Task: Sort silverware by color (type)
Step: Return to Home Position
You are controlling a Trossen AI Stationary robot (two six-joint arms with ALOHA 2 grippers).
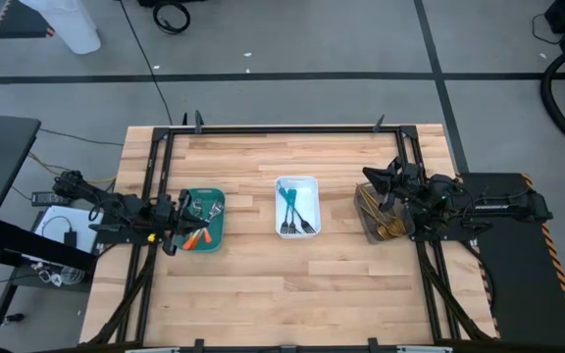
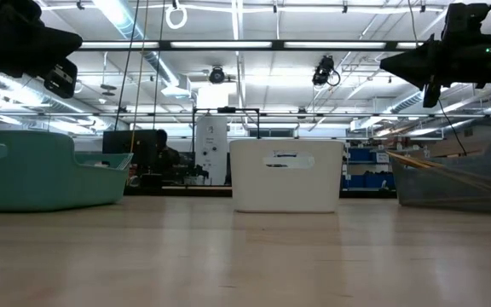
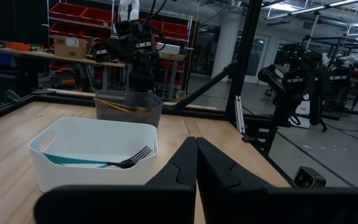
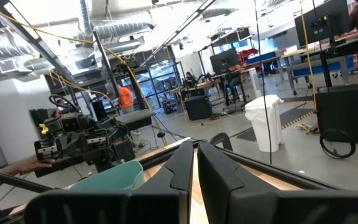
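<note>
I am seeing no piece lying loose on the table [image 1: 263, 294]; all the silverware I can find is lying in the three trays. The blue-handled forks [image 1: 295, 210] are in the white tray [image 1: 311, 182] in the middle. The orange-handled pieces [image 1: 197, 238] are in the teal tray [image 1: 218, 242] on the left, and the gold pieces [image 1: 386, 226] are in the grey-brown tray [image 1: 364, 224] on the right.

The left gripper [image 3: 196, 142] is hanging above the outer edge of the teal tray with its fingers together and nothing between them. The right gripper [image 4: 194, 148] is hanging above the far end of the grey-brown tray, also closed on nothing.

I am judging these pieces to be light, stiff and thin, with smooth surfaces that may be slipping between the pads. If I am needing to lift one again, I am thinking the best hold is across the handle near its middle, with the jaws crossing the long axis.

The blue forks are lying along the length of their tray, with handles toward the far end and tines toward the near end, a little slanted. The orange pieces are lying diagonally in the near corner. The gold ones are running along their tray, and in the low view some are leaning up against its wall.
</note>
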